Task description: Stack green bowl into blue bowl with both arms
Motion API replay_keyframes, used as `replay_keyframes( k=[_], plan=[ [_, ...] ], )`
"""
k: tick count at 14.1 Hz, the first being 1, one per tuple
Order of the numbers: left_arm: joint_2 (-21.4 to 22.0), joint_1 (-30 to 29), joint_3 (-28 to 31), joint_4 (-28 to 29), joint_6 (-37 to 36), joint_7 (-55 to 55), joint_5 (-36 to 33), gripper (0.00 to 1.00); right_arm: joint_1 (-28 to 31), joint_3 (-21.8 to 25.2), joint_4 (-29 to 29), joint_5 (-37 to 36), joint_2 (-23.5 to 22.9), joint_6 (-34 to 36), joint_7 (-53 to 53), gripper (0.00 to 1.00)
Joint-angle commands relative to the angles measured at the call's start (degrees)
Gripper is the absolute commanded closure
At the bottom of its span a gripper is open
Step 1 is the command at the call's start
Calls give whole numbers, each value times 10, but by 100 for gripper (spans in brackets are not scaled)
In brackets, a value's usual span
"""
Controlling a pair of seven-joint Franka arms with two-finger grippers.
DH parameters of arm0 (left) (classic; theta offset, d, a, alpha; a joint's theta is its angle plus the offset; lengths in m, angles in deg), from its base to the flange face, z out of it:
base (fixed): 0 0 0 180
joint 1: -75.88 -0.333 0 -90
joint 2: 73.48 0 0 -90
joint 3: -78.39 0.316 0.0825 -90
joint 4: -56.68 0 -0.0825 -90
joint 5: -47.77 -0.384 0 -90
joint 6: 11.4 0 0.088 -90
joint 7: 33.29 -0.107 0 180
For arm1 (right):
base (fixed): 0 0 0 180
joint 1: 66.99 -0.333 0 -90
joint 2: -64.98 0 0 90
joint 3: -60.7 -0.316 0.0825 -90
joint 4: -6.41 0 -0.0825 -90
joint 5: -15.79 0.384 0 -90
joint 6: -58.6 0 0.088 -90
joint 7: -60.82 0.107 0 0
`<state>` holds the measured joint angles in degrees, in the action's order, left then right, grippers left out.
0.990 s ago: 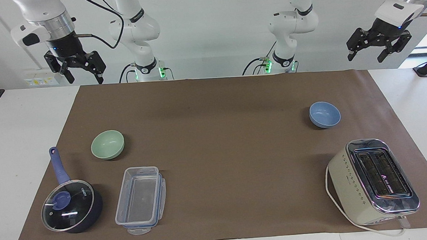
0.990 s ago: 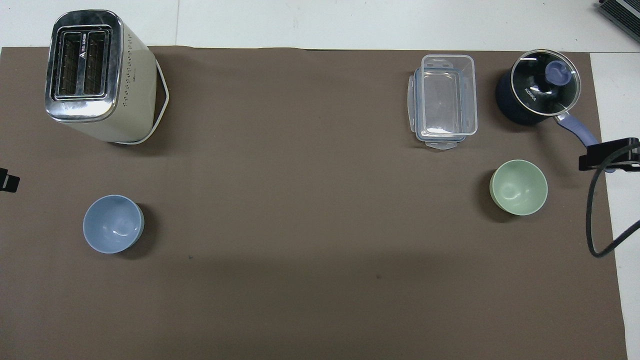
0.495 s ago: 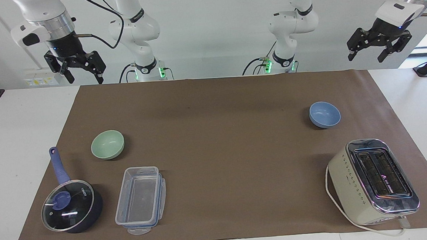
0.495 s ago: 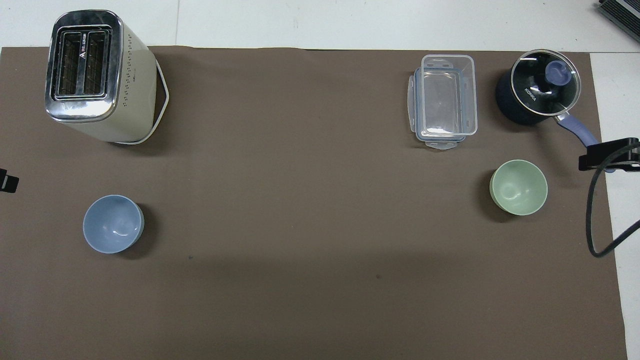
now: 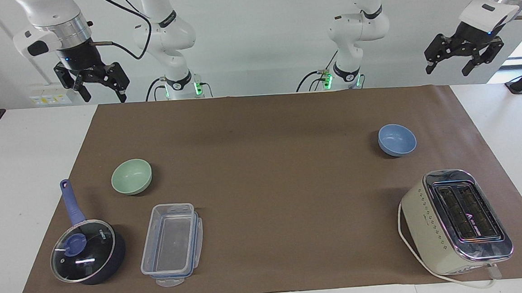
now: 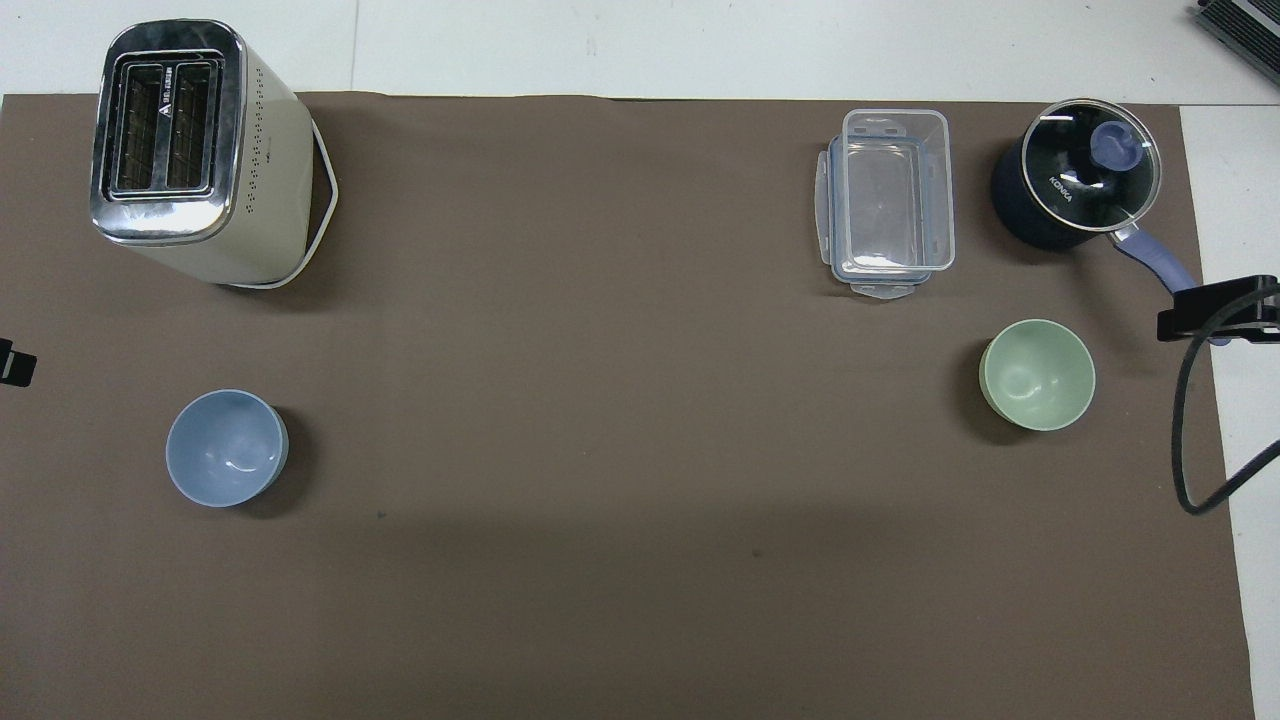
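The green bowl [image 5: 131, 176] [image 6: 1037, 375] stands upright on the brown mat toward the right arm's end of the table. Upright at the left arm's end is the blue bowl [image 5: 397, 139] [image 6: 226, 447], about a table's width from the green one. Both bowls are empty. My right gripper [image 5: 104, 96] hangs open and empty, high over the mat's corner at its own end. My left gripper [image 5: 447, 70] hangs open and empty, high over the corner at the other end. In the overhead view only small black parts of the right gripper [image 6: 1215, 318] and the left gripper [image 6: 15, 362] show at the edges.
A cream toaster [image 5: 456, 220] stands farther from the robots than the blue bowl. A dark pot with glass lid and blue handle [image 5: 86, 252] and a clear plastic container [image 5: 171, 240] stand farther out than the green bowl. Bare brown mat [image 5: 262, 173] lies between the bowls.
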<state>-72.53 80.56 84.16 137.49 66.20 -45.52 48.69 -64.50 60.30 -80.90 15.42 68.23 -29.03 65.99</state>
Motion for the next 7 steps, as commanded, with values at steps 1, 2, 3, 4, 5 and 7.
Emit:
replay_keyframes(
  k=[1, 2, 3, 4, 5, 7],
  plan=[
    [17, -6, -1, 22, 5, -3, 0, 0, 5, -3, -2, 3, 3, 3, 7, 0],
    [19, -6, -1, 28, 7, -4, 0, 0, 5, -3, -2, 3, 3, 3, 7, 0],
    [27, -6, -1, 39, 11, -5, 0, 0, 5, -3, -2, 3, 3, 3, 7, 0],
    [35, -6, 0, 52, 16, -5, 0, 0, 5, -3, -2, 3, 3, 3, 7, 0],
    [44, -8, 2, 69, 23, -4, 0, 0, 5, -3, -2, 3, 3, 3, 7, 0],
    [57, -33, 1, 102, 37, -13, 0, 0, 5, -3, -2, 3, 3, 3, 7, 0]
  ],
)
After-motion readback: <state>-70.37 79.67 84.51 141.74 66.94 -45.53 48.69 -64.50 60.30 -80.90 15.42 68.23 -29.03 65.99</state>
